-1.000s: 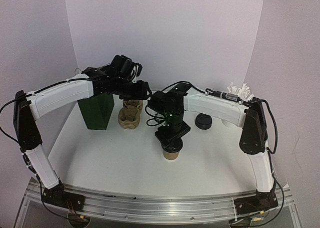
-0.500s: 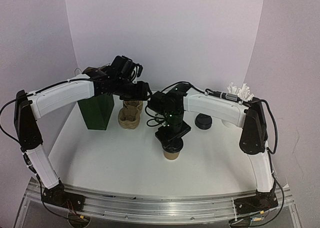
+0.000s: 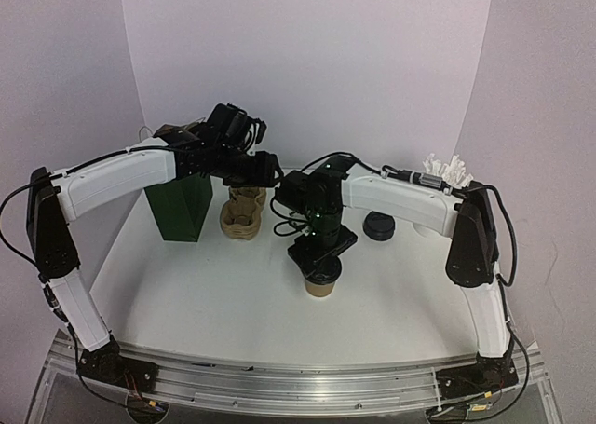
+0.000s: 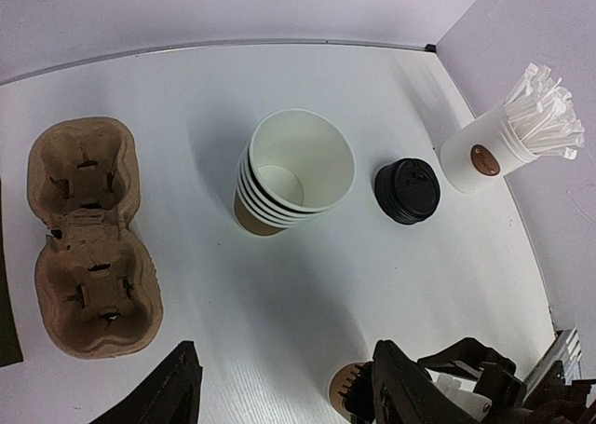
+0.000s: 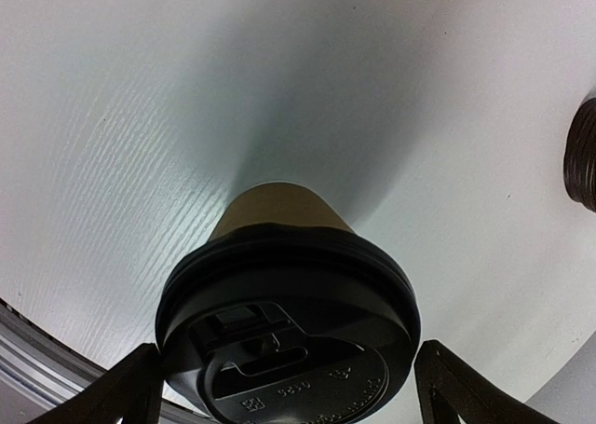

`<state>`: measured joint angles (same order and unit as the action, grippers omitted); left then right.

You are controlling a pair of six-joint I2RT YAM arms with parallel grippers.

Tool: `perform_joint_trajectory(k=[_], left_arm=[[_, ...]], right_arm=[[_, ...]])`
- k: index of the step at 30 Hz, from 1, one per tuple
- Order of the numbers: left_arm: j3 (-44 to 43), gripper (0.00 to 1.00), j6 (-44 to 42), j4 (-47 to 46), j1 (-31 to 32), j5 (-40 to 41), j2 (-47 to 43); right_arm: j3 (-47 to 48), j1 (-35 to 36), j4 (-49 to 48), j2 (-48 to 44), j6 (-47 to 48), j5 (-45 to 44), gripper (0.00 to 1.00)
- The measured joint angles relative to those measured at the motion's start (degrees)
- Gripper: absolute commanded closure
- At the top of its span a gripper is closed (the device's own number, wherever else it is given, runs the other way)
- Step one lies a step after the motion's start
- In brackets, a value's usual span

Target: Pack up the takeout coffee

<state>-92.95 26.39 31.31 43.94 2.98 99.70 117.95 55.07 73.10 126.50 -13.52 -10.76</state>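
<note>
The takeout coffee (image 3: 321, 289), a brown paper cup under a black dome lid (image 5: 289, 335), stands upright on the white table (image 3: 205, 294) near the middle. My right gripper (image 3: 319, 271) hangs straight over it, and its jaws stand open on either side of the lid in the right wrist view (image 5: 287, 373); its right fingertip (image 5: 447, 373) has a small gap to the lid. My left gripper (image 3: 265, 169) is raised above the back of the table, open and empty (image 4: 284, 391). The left wrist view catches the cup's edge (image 4: 343, 383) under the right gripper.
A brown pulp cup carrier (image 3: 244, 212) (image 4: 88, 238) lies at the back next to a dark green bag (image 3: 182, 208). A stack of lidless cups (image 4: 293, 172), spare black lids (image 3: 380, 225) (image 4: 407, 190) and a white cup of wrapped sticks (image 3: 442, 177) (image 4: 489, 154) stand at the back right.
My right gripper's jaws have spread a little wider around the lid. Both arms and the cup stay where they were.
</note>
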Motion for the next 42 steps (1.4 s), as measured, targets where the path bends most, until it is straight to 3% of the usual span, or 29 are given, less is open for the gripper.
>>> perform_joint_trajectory(k=[9, 42], left_arm=[[0.0, 0.38, -0.02, 0.0, 0.0, 0.01, 0.0], [0.0, 0.38, -0.07, 0.0, 0.0, 0.02, 0.0]], right_arm=[[0.0, 0.0, -0.02, 0.0, 0.06, 0.02, 0.03], [-2.51, -0.05, -2.62, -0.82, -1.12, 0.38, 0.12]])
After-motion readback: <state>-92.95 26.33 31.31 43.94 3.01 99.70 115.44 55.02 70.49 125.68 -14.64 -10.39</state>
